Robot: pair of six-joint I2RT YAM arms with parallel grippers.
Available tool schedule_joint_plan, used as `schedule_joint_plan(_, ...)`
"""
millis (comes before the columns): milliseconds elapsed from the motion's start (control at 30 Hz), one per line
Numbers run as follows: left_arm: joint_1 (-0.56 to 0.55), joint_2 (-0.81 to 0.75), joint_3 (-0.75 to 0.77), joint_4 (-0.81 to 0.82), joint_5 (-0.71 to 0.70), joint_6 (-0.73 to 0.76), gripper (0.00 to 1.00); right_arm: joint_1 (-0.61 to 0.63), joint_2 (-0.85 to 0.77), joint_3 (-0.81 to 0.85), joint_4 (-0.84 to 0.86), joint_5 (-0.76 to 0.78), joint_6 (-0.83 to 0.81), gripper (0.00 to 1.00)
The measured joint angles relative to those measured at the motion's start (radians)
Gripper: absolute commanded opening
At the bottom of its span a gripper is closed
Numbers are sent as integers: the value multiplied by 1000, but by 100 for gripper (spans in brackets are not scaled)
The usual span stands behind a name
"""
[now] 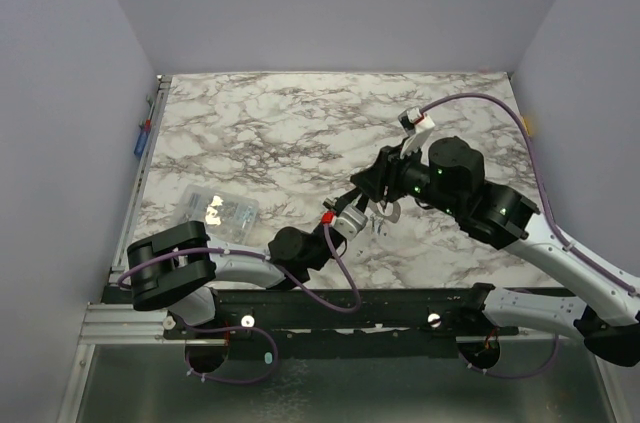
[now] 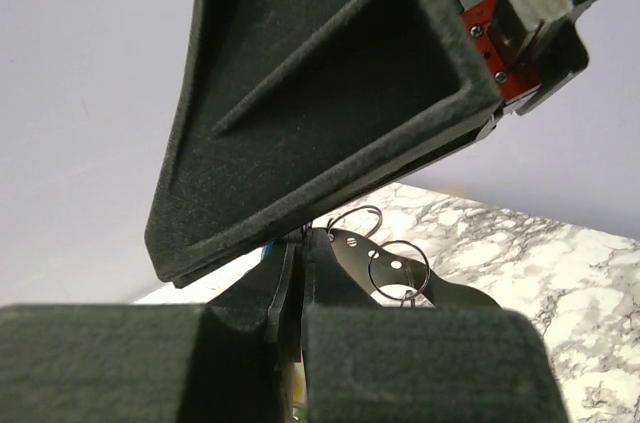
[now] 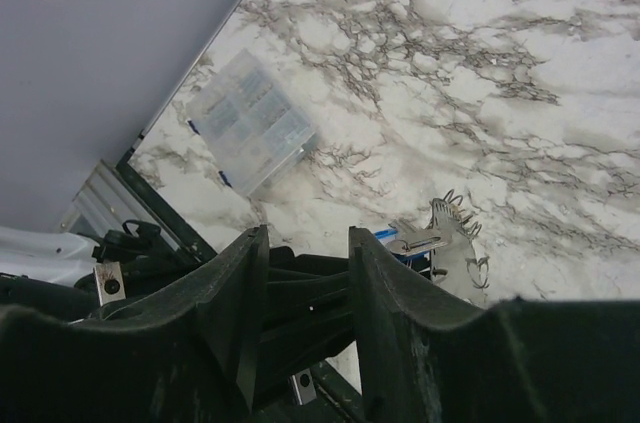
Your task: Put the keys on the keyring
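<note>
With the left tool (image 2: 298, 243) pinched shut on the keyring (image 2: 427, 268) and the right tool (image 3: 308, 239) parted just beside it, a nudge could twist the wire loose, spilling the keys (image 3: 440, 238) hanging there onto the table (image 1: 300, 123).

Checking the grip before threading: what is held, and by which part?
The left gripper pinches the keyring by its near edge, with the loops poking out beyond it. The right gripper is open and empty.

No text, brand, number or sign can be read in any view. The clear box (image 1: 218, 211) at about 8 o'clock on the bench (image 1: 300, 123) shows faint marks, too small and blurred to make out.
</note>
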Motion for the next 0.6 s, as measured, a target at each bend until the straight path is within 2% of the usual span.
schedule_joint_plan(267,0,0,0,1,0,1,0,1,27,115,-51,0,-55,60)
schedule_joint_plan(600,0,-14,0,1,1,1,0,4,76,257,-104,27,-210,64)
